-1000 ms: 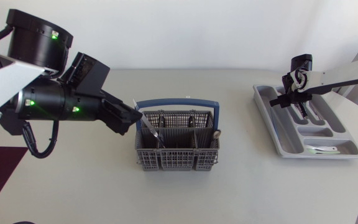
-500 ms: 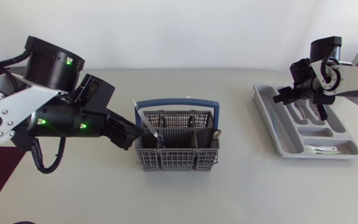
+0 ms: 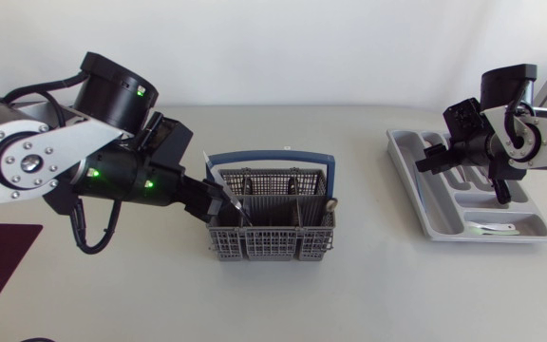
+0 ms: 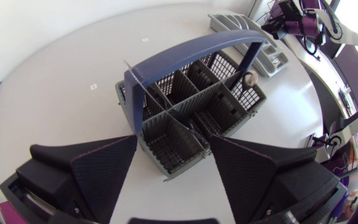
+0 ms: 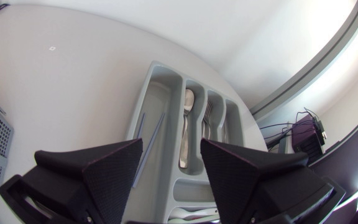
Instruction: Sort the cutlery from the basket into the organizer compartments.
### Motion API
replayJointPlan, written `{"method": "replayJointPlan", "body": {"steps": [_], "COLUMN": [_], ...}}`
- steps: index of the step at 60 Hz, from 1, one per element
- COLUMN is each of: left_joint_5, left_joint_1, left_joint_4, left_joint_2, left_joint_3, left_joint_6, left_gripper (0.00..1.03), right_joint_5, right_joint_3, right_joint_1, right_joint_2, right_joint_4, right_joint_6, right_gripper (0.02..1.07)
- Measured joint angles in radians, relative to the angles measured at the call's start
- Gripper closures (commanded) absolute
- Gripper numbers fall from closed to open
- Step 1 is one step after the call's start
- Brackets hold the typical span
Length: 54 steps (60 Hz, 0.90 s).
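Wide shot first: on the desk [image 3: 349, 285] the left arm [image 3: 65, 161] leans in at the basket [image 3: 264, 245], its hand [image 4: 174, 138] spread wide and empty with the basket's near corner just ahead between the fingers. Over the organizer [image 3: 425, 204] the right hand [image 5: 171, 142] hangs open too, holding nothing. I'd call it partway done: a spoon [image 5: 186, 124], forks [image 5: 210, 121] and two slim long pieces [image 5: 153, 142] lie in their compartments, but a knife [image 3: 236, 204] and a round-ended piece [image 4: 250, 78] stand in the basket awaiting pickup.
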Motion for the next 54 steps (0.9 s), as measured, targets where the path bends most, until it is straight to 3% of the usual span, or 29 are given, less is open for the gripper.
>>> {"method": "replayJointPlan", "body": {"steps": [10,33,44,54], "left_joint_5": [0.0,-0.042,-0.052,-0.055], "left_joint_1": [-0.022,-0.046,-0.048,-0.067], "left_joint_4": [0.001,0.035,0.07,0.102], "left_joint_2": [0.039,0.142,0.191,0.195], "left_joint_3": [0.029,0.069,0.08,0.08], "left_joint_6": [-0.03,-0.057,-0.061,-0.076], "left_gripper": [0.43,0.5,0.69,0.99], "right_joint_5": [0.0,-0.005,-0.008,-0.008], "right_joint_3": [-0.013,-0.035,-0.046,-0.058], "right_joint_1": [0.0,0.0,0.0,-0.002], "right_joint_2": [-0.013,-0.019,-0.02,-0.02], "right_joint_4": [0.0,0.008,0.015,0.034], "right_joint_6": [0.0,0.0,-0.007,-0.019], "right_gripper": [0.39,0.39,0.39,0.39]}}
